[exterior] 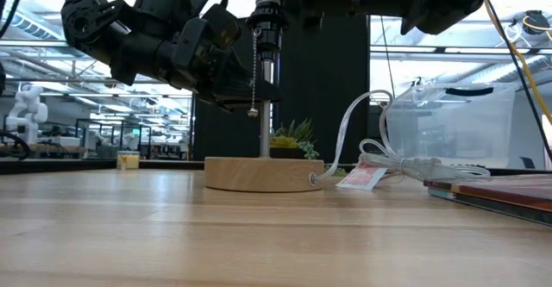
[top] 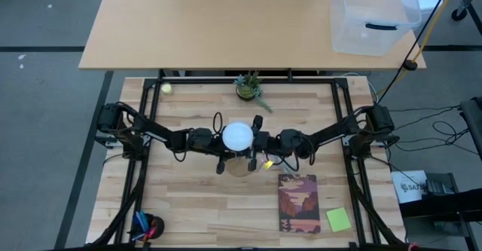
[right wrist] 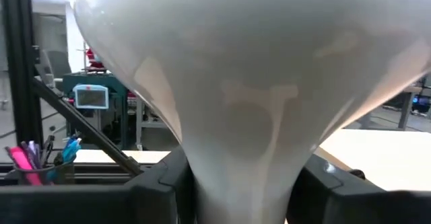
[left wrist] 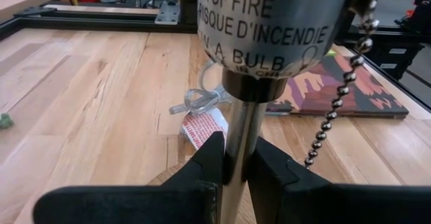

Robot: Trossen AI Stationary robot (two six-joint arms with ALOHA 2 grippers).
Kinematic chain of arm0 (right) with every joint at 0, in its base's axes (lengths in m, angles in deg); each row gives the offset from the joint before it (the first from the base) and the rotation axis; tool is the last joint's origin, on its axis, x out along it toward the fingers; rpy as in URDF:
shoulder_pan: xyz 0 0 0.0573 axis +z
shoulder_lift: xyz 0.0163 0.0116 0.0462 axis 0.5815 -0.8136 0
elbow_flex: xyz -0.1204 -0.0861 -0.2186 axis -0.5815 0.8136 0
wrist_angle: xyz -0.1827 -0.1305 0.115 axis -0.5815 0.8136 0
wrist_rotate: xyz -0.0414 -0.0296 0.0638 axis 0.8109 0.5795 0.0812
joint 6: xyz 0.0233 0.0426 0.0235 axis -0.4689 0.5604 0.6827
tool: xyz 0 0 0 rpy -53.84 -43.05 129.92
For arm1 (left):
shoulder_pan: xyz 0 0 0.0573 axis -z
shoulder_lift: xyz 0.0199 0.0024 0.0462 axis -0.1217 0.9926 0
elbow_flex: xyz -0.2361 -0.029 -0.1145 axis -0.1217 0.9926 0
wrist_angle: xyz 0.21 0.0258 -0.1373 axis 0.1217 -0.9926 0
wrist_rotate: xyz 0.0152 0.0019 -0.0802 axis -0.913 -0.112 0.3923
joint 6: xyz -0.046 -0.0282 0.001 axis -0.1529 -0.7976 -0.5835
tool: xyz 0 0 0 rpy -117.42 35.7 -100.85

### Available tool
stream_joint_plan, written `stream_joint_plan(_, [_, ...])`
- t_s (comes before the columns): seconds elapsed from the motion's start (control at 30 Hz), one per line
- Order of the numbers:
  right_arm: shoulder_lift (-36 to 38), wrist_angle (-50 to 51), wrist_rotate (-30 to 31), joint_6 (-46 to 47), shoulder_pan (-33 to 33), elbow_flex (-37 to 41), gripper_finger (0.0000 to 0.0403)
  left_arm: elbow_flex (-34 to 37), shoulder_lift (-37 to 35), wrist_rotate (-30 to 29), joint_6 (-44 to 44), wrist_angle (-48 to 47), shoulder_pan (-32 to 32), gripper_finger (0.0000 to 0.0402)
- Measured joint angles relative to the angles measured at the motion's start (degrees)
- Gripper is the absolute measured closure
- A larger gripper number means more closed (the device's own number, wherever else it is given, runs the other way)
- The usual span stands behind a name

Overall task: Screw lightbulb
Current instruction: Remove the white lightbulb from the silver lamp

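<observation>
The lightbulb [top: 238, 136], a white frosted globe, stands at the top of a small lamp in the middle of the table. The lamp has a round wooden base [exterior: 263, 173], a metal pole [exterior: 266, 115], a labelled socket [left wrist: 269, 22] and a bead pull chain [exterior: 254, 71]. My left gripper [left wrist: 239, 167] comes in from the table's left, shut on the pole under the socket. My right gripper [right wrist: 242, 183] comes in from the right, shut on the bulb's tapering neck. The bulb's screw end is hidden. My left gripper pinches the lamp's metal pole [left wrist: 237, 140] between its two fingers, just below the socket. The fingers come nearly level from the table's left and lie across the upright pole. The lamp stands on its wooden base. My right gripper has the bulb's pale cone neck [right wrist: 242, 136] between its two fingers [right wrist: 168, 180], one on each side, below the globe. The fingers come about level from the table's right. The bulb stands upright, globe up, over the socket.
A potted plant [top: 251, 87] and a yellow-green ball [top: 166, 88] are toward the far edge. A book [top: 298, 203], a green note [top: 338, 219] and a pen cup [top: 147, 227] lie near the front. The lamp's white cord [exterior: 371, 153] trails right. A clear bin [top: 374, 13] sits on the far table.
</observation>
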Motion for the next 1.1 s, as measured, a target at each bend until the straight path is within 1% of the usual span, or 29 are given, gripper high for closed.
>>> stream_joint_plan(0.13, [0.5,1.2,-4.5,1.0,-1.1,0.0,0.0240,0.0,0.0,1.0,0.3,0.0,0.0,0.0356])
stream_joint_plan(0.27, [1.9,4.3,-9.8,1.3,-2.5,0.0,0.0250,0.0,0.0,1.5,0.6,-0.1,0.0,0.0356])
stream_joint_plan(0.5, [3.8,8.6,-23.5,0.8,-6.7,0.0,0.0254,0.0,0.0,3.1,1.2,-0.3,0.0,0.0356])
stream_joint_plan(0.63, [3.8,8.9,-34.6,2.5,-10.1,-0.1,0.0248,0.0,0.0,4.4,1.3,-0.4,0.0,0.0356])
stream_joint_plan(0.73, [3.8,8.9,-39.6,3.4,-11.8,-0.1,0.0252,-0.1,0.1,6.1,1.3,-0.4,-0.1,0.0356])
stream_joint_plan(0.87, [3.7,7.8,-43.4,4.2,-12.7,-0.2,0.0252,-0.1,0.1,7.2,1.3,-0.3,0.0,0.0356])
stream_joint_plan(0.93, [3.7,8.9,-45.2,4.3,-12.8,-1.2,0.0250,-0.1,0.0,8.0,1.3,-0.2,0.0,0.0356])
stream_joint_plan(1.0, [3.6,11.1,-46.4,4.0,-12.6,-2.7,0.0249,0.0,0.0,8.5,1.4,-0.3,0.0,0.0356])
stream_joint_plan(1.1, [3.5,17.4,-47.4,1.7,-11.5,-5.9,0.0251,0.0,0.0,9.5,1.7,-0.4,0.1,0.0356])
